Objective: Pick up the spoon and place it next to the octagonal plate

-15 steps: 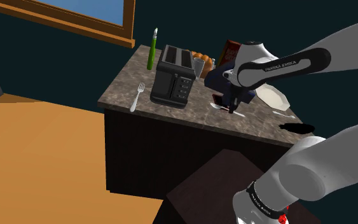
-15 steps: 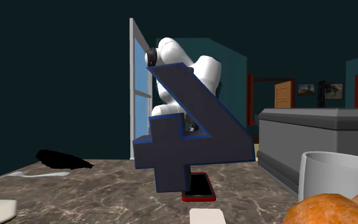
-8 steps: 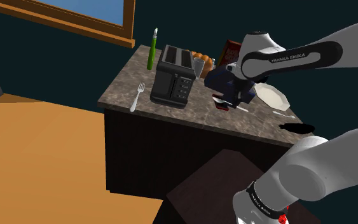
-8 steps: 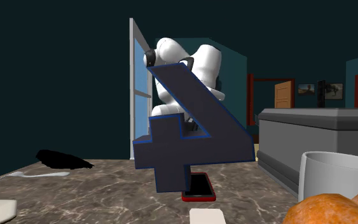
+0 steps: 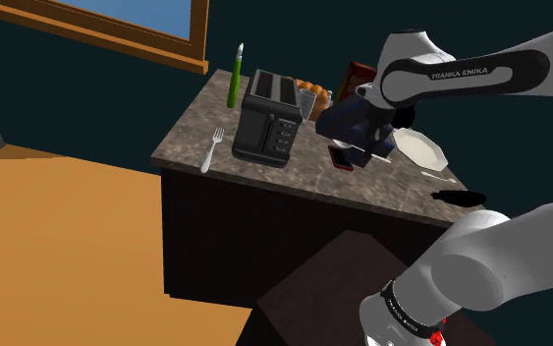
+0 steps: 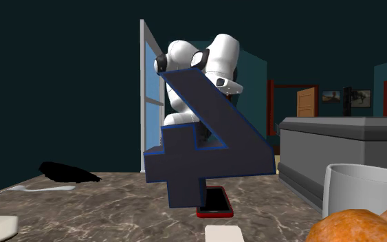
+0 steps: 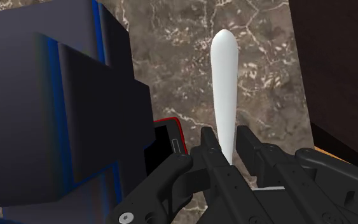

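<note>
Pincer (image 7: 226, 137) of mine grips the white spoon (image 7: 224, 76) around its middle, above the bench's (image 5: 299, 179) middle. I should carry it level toward the octagonal plate (image 5: 419, 147), clearing the 4-shaped block (image 7: 56, 108).

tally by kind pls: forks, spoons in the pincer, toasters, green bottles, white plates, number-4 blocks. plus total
Fork: 1
Spoon, clasped in the pincer: 1
Toaster: 1
Green bottle: 1
White plate: 1
Number-4 block: 1
Total: 6
</note>
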Controlling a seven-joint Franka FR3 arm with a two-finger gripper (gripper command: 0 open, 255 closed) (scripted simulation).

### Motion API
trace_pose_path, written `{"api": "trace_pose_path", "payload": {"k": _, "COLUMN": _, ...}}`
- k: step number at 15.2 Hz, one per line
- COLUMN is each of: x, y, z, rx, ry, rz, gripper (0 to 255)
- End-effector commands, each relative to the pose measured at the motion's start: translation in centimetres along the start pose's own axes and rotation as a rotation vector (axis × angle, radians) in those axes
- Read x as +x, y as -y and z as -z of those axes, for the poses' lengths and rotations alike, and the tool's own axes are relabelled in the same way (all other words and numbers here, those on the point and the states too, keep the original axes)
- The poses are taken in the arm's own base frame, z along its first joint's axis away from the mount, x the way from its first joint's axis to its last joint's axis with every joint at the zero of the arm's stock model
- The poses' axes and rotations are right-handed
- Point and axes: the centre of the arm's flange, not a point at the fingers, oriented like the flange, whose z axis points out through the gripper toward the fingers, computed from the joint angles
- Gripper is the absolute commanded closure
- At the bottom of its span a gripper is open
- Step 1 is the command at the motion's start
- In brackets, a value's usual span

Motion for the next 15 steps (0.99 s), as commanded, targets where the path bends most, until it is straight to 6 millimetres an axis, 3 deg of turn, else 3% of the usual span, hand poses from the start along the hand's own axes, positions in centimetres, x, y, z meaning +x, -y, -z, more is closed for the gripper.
{"api": "trace_pose_path", "payload": {"k": 1, "x": -0.2, "y": -0.1, "z": 1.1, "rx": 0.000, "ry": 0.000, "rz": 0.000, "gripper": 255}}
{"api": "trace_pose_path", "payload": {"k": 5, "x": -0.6, "y": -0.3, "z": 2.7, "rx": 0.000, "ry": 0.000, "rz": 0.000, "gripper": 255}}
{"api": "trace_pose_path", "payload": {"k": 15, "x": -11.5, "y": -7.0, "z": -0.6, "rx": 0.000, "ry": 0.000, "rz": 0.000, "gripper": 255}}
